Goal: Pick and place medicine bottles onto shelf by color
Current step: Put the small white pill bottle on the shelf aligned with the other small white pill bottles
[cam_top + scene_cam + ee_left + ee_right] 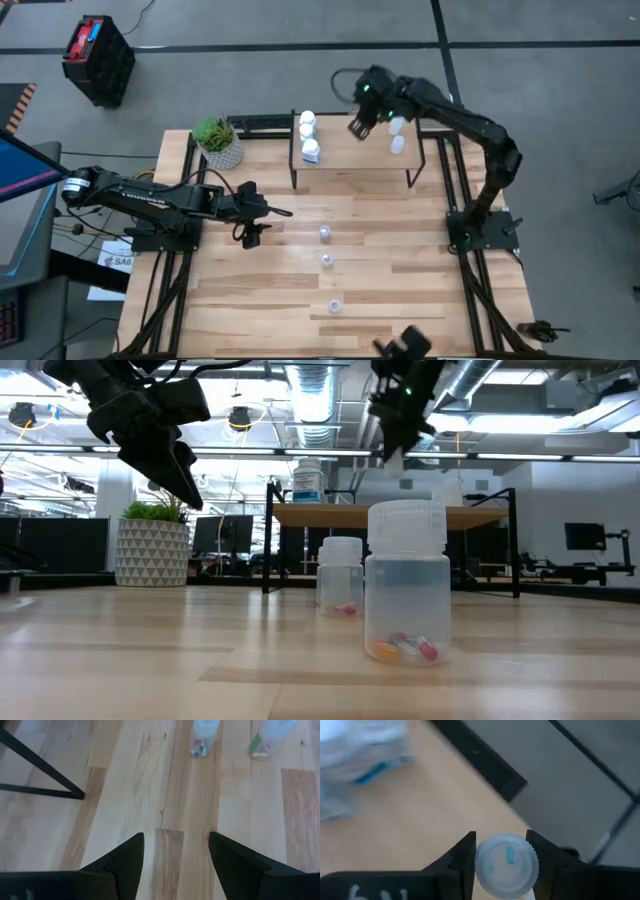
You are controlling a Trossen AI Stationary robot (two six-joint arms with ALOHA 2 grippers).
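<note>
The shelf (350, 160) stands at the table's far side. White bottles (308, 135) with blue labels stand on its left end, and pale bottles (397, 135) on its right end. My right gripper (360, 125) is above the shelf's middle, shut on a small translucent bottle (507, 865). Three translucent bottles (327, 260) stand upright in a row on the table. My left gripper (265, 215) is open and empty above the table, left of that row. Two of those bottles show ahead of it in the left wrist view (202, 740). My right gripper pinches the bottle's ribbed cap (480, 865) between its two fingers, one on each side. The fingers come from above, pointing down. The bottle hangs upright below the fingers (395, 460), lifted clear of the shelf top.
A patterned plant pot (220, 145) stands at the table's far left, beside the shelf. The shelf's black legs (40, 770) reach down to the table near my left gripper. A dark object (405, 345) sits at the near edge.
</note>
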